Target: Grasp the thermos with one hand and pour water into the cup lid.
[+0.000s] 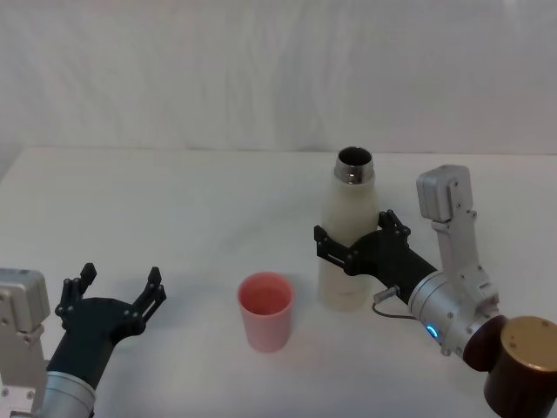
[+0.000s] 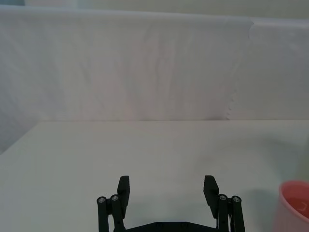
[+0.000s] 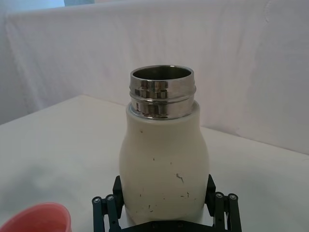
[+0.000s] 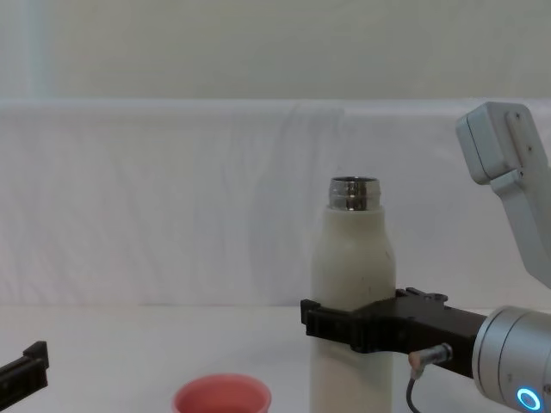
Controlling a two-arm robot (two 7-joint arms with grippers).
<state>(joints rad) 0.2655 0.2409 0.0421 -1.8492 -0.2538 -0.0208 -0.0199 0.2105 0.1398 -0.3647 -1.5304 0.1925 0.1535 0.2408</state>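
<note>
The cream-white thermos (image 1: 346,202) stands upright on the white table, right of centre, its steel neck (image 3: 162,92) uncapped. My right gripper (image 1: 352,231) reaches in from the right and is open around the thermos body (image 4: 353,258), one black finger on each side at mid height. The salmon-pink cup lid (image 1: 265,309) stands upright a short way to the left of the thermos, nearer to me, its rim (image 3: 36,220) showing in the right wrist view. My left gripper (image 1: 122,277) hovers open and empty at the near left, apart from the cup lid (image 2: 295,205).
A white cloth wall (image 1: 261,78) closes off the far edge of the table (image 1: 174,200). A brown rounded cylinder (image 1: 522,366) at the near right is part of my right arm. Bare tabletop lies between my left gripper and the cup lid.
</note>
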